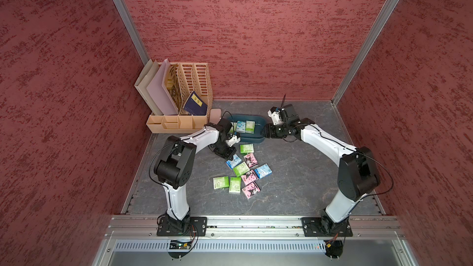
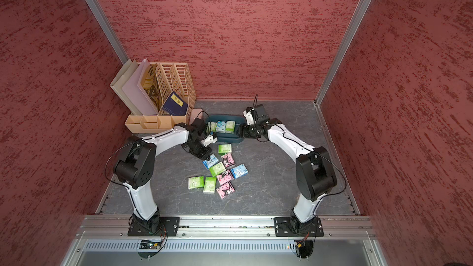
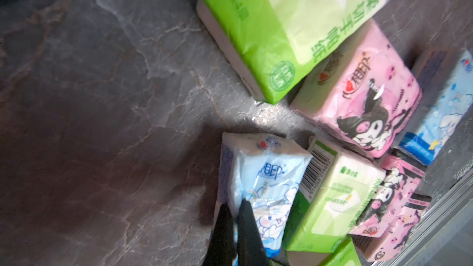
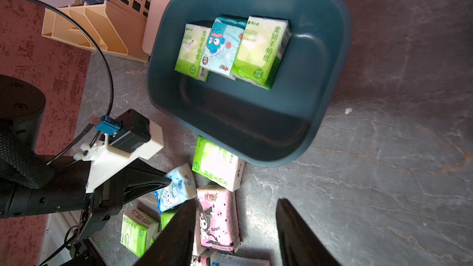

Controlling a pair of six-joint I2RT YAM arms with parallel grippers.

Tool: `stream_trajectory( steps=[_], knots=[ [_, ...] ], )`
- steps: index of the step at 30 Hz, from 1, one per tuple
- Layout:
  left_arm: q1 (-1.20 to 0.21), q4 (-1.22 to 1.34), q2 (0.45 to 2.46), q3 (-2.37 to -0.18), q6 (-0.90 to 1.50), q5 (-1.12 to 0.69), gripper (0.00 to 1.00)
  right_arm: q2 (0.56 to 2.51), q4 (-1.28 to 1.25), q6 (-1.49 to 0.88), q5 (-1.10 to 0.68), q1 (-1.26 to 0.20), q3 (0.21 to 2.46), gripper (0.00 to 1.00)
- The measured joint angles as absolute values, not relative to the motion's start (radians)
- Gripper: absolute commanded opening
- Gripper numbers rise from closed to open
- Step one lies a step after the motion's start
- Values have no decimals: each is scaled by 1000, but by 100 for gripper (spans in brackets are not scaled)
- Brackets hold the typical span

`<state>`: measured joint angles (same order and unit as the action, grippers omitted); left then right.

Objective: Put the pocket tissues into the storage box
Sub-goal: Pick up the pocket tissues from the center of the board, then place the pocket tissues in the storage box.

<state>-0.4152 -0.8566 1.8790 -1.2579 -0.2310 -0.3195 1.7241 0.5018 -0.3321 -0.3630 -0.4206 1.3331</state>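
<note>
**Q:** Room?
**A:** Bench [image 1: 294,175] bare along its right and near edges. File organiser [image 1: 179,93] fills the far-left corner.
**Q:** Arms?
**A:** My left arm bends down over the pocket tissues [image 1: 240,168] mid-bench. Left gripper [image 3: 234,204] is pinched tight on a light blue packet [image 3: 261,175]. Right gripper [image 4: 236,200] is half-spread and empty, beside the storage box [image 4: 230,113] near the far edge, three packets [image 4: 225,47] inside.
</note>
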Motion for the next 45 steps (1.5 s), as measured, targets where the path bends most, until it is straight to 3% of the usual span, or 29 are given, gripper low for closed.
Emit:
stream_trajectory(
  steps=[8,13,19,30,45],
  knots=[
    [-398,-850,1837,-1254,-201,-303,0,1716,484,-336,-364,-421,1317,55],
    [-337,-753,1641,-1218,-125,-310,0,1686,436,-359,-374,-424,1293,56],
    [-311,-464,1443,-1114,39,-344,0,1632,328,-393,-389,-475,1292,56],
    [-311,-86,1403,-928,283,-369,0,1639,191,-449,-399,-604,1333,53],
    [-268,85,1335,-851,342,-457,0,1773,175,-471,-397,-651,1420,51]
  ],
)
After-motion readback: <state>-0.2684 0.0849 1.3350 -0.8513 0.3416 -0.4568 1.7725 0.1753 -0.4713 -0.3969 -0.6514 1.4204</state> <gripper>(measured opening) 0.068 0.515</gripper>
